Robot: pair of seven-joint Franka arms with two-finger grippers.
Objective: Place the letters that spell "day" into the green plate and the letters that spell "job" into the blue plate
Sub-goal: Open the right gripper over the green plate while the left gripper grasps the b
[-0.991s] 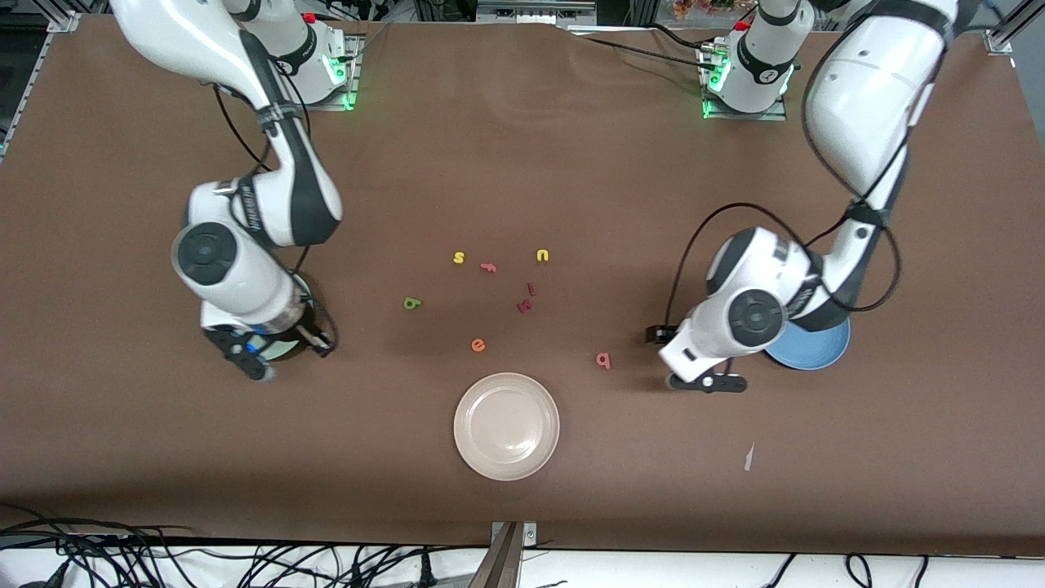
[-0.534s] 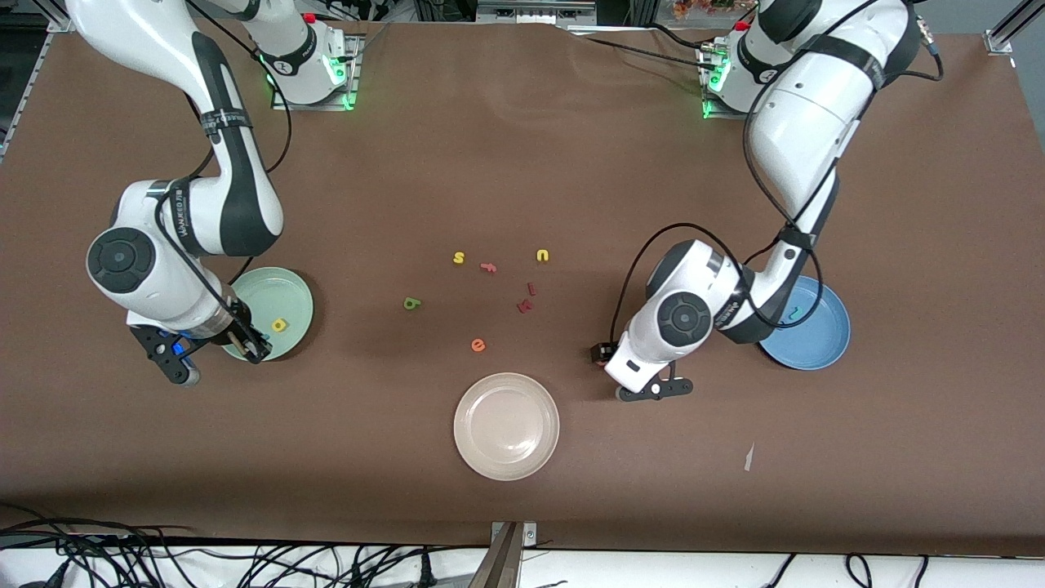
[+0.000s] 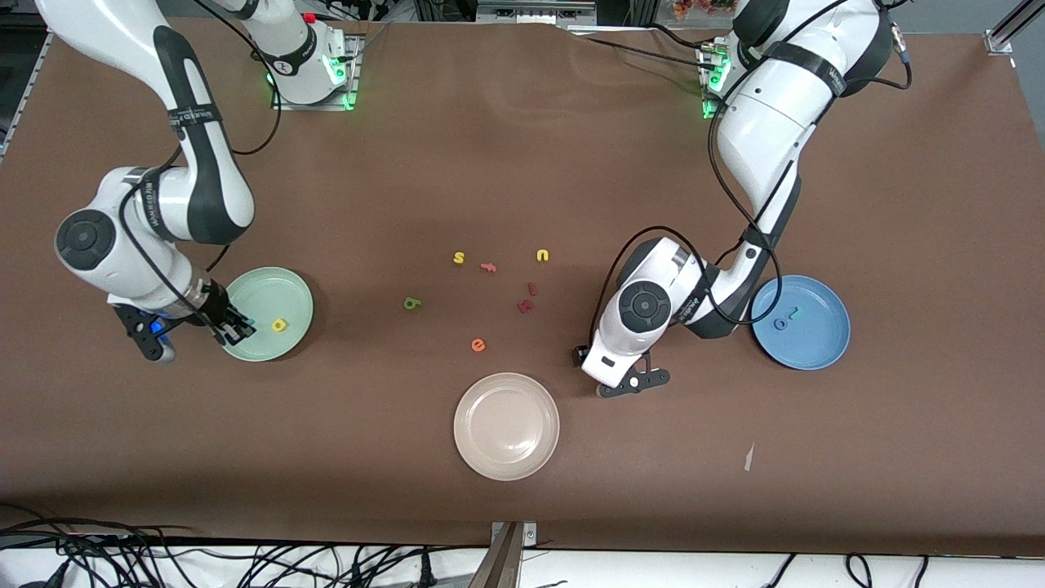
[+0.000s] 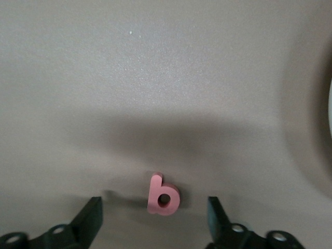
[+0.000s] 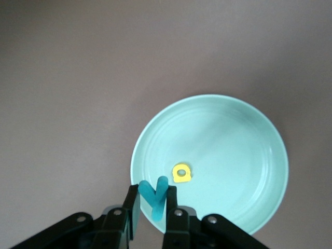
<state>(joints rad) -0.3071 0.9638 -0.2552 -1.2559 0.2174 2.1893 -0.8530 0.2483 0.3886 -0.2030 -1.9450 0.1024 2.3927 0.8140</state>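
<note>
While the right gripper [image 5: 152, 215] pinches the teal "y" [image 5: 154, 197] over the green plate's [image 3: 294, 286] rim, ready to drop, the left gripper [image 4: 154, 218] hangs open astride the pink "b" [image 4: 162, 194], needing only descent and closure.

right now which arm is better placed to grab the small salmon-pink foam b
Left. The left gripper hangs open right over the salmon-pink foam b; the right gripper is shut on the teal foam y.

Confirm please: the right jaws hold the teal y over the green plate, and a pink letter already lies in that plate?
Not quite. The letter lying in the green plate is yellow, not pink, as the right wrist view shows. The right gripper does hold the teal y over that plate.
</note>
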